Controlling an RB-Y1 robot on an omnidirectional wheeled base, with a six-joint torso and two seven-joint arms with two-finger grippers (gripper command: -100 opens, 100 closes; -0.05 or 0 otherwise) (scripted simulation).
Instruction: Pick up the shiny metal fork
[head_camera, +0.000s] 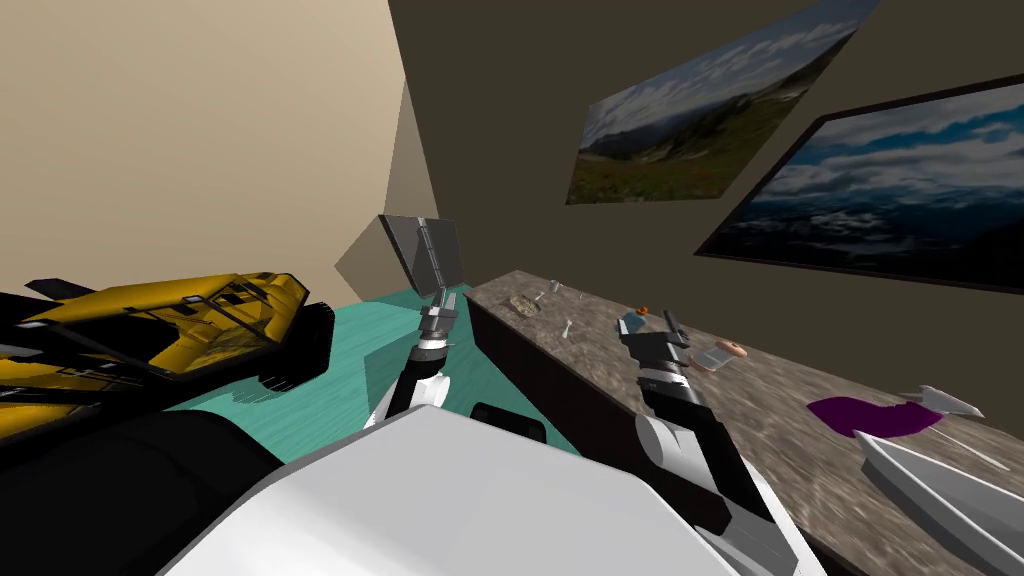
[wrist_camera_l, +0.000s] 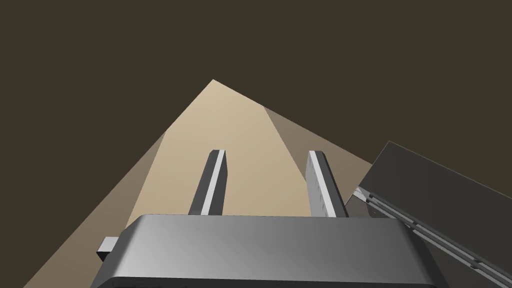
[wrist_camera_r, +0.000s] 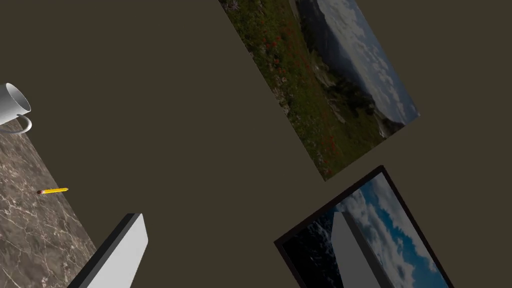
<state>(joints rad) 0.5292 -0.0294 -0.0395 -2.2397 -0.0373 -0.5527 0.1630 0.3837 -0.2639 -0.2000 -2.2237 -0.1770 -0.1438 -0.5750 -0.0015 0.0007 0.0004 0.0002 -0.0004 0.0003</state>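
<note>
The fork (head_camera: 568, 326) lies small and pale on the marble counter (head_camera: 760, 420), near its front edge with bare top all around, well to the left of the right gripper (head_camera: 672, 325). That gripper hovers above the counter with its fingers (wrist_camera_r: 120, 250) wide apart, holding nothing. The left gripper (wrist_camera_l: 266, 155) is raised over the floor beside the counter's front, its fingers also apart and empty

White mug (wrist_camera_r: 13, 102) partly past the right wrist view's edge.

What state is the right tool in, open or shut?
Open: the right tool shows fingers wide apart, gripping nothing.
</note>
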